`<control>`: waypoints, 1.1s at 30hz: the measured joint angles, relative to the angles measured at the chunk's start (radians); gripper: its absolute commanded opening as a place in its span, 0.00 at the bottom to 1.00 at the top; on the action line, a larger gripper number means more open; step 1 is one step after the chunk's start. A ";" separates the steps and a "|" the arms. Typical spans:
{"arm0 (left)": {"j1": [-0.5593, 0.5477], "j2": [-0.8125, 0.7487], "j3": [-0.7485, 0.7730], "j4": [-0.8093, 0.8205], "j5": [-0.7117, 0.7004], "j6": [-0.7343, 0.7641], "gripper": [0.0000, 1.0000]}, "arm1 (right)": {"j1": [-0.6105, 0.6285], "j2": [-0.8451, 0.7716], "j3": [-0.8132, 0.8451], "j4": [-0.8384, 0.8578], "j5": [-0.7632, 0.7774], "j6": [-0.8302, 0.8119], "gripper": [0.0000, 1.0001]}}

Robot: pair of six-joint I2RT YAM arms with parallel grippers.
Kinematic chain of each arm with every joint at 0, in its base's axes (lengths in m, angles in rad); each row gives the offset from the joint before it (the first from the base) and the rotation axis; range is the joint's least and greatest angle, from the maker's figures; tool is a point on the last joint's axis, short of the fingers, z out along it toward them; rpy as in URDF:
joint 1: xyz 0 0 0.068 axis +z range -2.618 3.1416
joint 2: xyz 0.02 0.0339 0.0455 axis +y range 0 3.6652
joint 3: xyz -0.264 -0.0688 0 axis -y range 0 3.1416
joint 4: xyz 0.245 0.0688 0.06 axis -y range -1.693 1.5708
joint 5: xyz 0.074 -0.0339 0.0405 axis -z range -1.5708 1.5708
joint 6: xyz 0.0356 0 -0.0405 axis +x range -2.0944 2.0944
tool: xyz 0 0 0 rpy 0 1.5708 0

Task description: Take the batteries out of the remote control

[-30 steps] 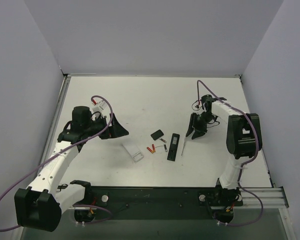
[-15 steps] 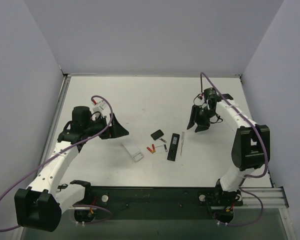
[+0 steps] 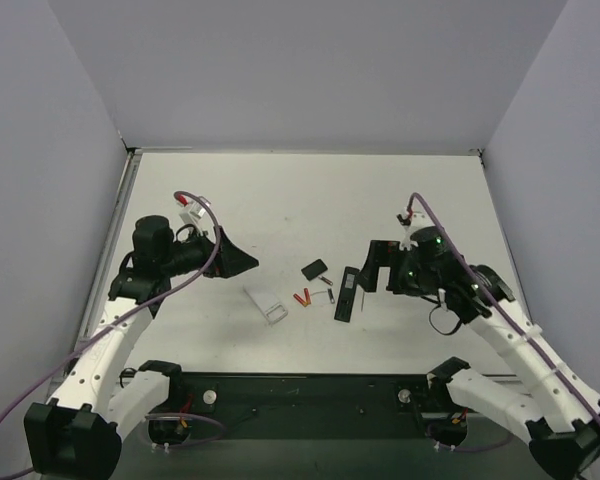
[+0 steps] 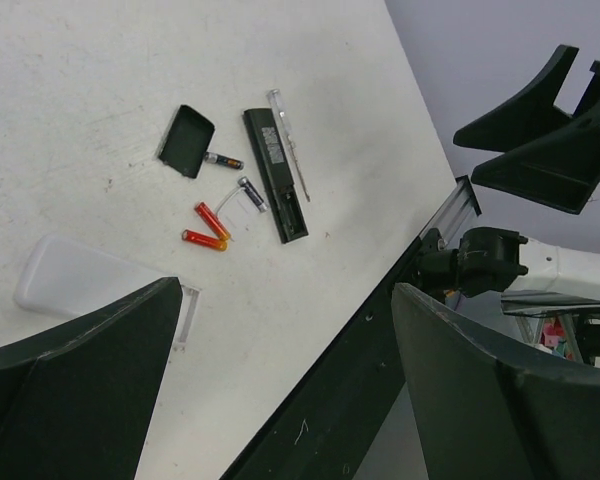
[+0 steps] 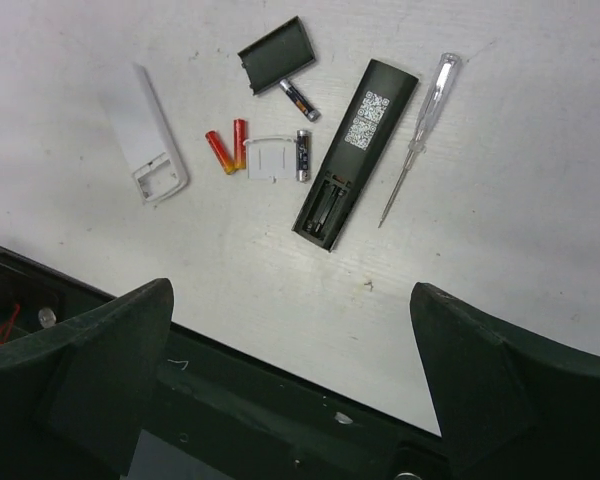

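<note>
The remote control (image 5: 355, 150) is a slim black bar lying back side up on the white table, and its open compartment shows no cells inside. It appears again as the remote control (image 3: 347, 292) and the remote control (image 4: 275, 172). Two red-orange batteries (image 5: 227, 147) lie side by side to its left, also visible as batteries (image 3: 301, 297) and batteries (image 4: 208, 228). My right gripper (image 5: 290, 300) hovers open and empty over the middle of the table, just right of the remote in the top view (image 3: 380, 265). My left gripper (image 4: 285, 300) hangs open and empty to the left (image 3: 242, 258).
Two dark cells (image 5: 300, 100) (image 5: 302, 153) lie by a black cover piece (image 5: 277, 52) and a small white piece (image 5: 270, 158). A whitish strip (image 5: 148, 135) lies further left. A clear-handled screwdriver (image 5: 417, 135) lies right of the remote. The dark base rail (image 5: 280, 420) runs along the near edge.
My right arm has swung up over the table and its gripper has opened wide. The left arm has shifted slightly. The loose items have not moved.
</note>
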 measured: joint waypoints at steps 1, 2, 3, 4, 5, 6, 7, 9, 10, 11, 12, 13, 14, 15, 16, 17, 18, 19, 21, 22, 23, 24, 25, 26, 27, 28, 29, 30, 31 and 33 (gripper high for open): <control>0.000 -0.010 -0.003 0.010 0.005 -0.005 0.97 | 0.006 -0.058 -0.025 0.008 0.013 0.019 1.00; 0.000 -0.021 -0.007 0.021 0.010 -0.010 0.97 | 0.007 -0.111 -0.045 0.013 0.028 0.036 1.00; 0.000 -0.032 -0.011 0.034 0.014 -0.014 0.97 | 0.007 -0.157 -0.062 0.018 0.046 0.051 1.00; 0.000 -0.046 -0.016 0.049 0.019 -0.019 0.97 | 0.007 -0.201 -0.079 0.024 0.063 0.068 1.00; 0.000 -0.056 -0.018 0.055 0.022 -0.023 0.97 | 0.007 -0.240 -0.096 0.027 0.081 0.079 1.00; 0.000 -0.069 -0.021 0.065 0.024 -0.025 0.97 | 0.007 -0.271 -0.113 0.030 0.101 0.091 1.00; 0.000 -0.084 -0.023 0.073 0.024 -0.030 0.97 | 0.007 -0.305 -0.129 0.029 0.121 0.098 1.00; 0.000 -0.116 -0.029 0.091 0.024 -0.034 0.98 | 0.007 -0.357 -0.155 0.030 0.158 0.106 1.00; -0.001 -0.140 -0.032 0.098 0.021 -0.037 0.97 | 0.007 -0.379 -0.167 0.030 0.171 0.109 1.00; -0.002 -0.150 -0.032 0.100 0.021 -0.037 0.97 | 0.007 -0.400 -0.181 0.031 0.183 0.112 1.00; -0.003 -0.164 -0.032 0.105 0.017 -0.037 0.97 | 0.007 -0.418 -0.192 0.031 0.193 0.113 1.00; -0.006 -0.179 -0.032 0.110 0.013 -0.038 0.97 | 0.007 -0.434 -0.199 0.029 0.201 0.113 1.00; -0.007 -0.185 -0.032 0.112 0.010 -0.037 0.97 | 0.007 -0.444 -0.202 0.029 0.206 0.113 1.00; -0.008 -0.192 -0.032 0.114 0.007 -0.037 0.97 | 0.007 -0.456 -0.203 0.029 0.214 0.113 1.00; -0.008 -0.195 -0.032 0.114 0.003 -0.037 0.97 | 0.007 -0.465 -0.203 0.029 0.220 0.113 1.00; -0.008 -0.196 -0.032 0.114 -0.002 -0.037 0.97 | 0.007 -0.473 -0.203 0.029 0.225 0.113 1.00; -0.008 -0.196 -0.032 0.114 -0.005 -0.037 0.97 | 0.007 -0.480 -0.203 0.029 0.229 0.113 1.00; -0.008 -0.196 -0.033 0.114 -0.008 -0.037 0.97 | 0.007 -0.488 -0.203 0.029 0.234 0.113 1.00; -0.008 -0.196 -0.033 0.114 -0.013 -0.037 0.97 | 0.007 -0.499 -0.203 0.029 0.246 0.113 1.00; -0.008 -0.196 -0.033 0.114 -0.013 -0.037 0.97 | 0.007 -0.502 -0.203 0.029 0.250 0.113 1.00; -0.008 -0.197 -0.033 0.114 -0.013 -0.037 0.97 | 0.007 -0.503 -0.203 0.029 0.253 0.113 1.00; -0.008 -0.197 -0.034 0.114 -0.013 -0.037 0.97 | 0.007 -0.503 -0.203 0.029 0.254 0.113 1.00; -0.008 -0.198 -0.034 0.114 -0.013 -0.037 0.98 | 0.007 -0.502 -0.203 0.029 0.254 0.113 1.00; -0.008 -0.198 -0.034 0.114 -0.013 -0.037 0.97 | 0.007 -0.502 -0.203 0.029 0.255 0.113 1.00; -0.008 -0.200 -0.035 0.114 -0.013 -0.037 0.97 | 0.007 -0.502 -0.203 0.029 0.256 0.114 1.00; -0.008 -0.200 -0.035 0.114 -0.013 -0.037 0.97 | 0.007 -0.502 -0.203 0.029 0.256 0.116 1.00; -0.008 -0.201 -0.036 0.114 -0.013 -0.037 0.97 | 0.007 -0.502 -0.203 0.029 0.257 0.117 1.00; -0.008 -0.202 -0.036 0.114 -0.014 -0.037 0.98 | 0.007 -0.502 -0.203 0.029 0.257 0.119 1.00; -0.008 -0.203 -0.036 0.114 -0.015 -0.037 0.97 | 0.007 -0.501 -0.202 0.029 0.259 0.119 1.00; -0.008 -0.204 -0.036 0.114 -0.016 -0.037 0.97 | 0.007 -0.497 -0.198 0.029 0.262 0.120 1.00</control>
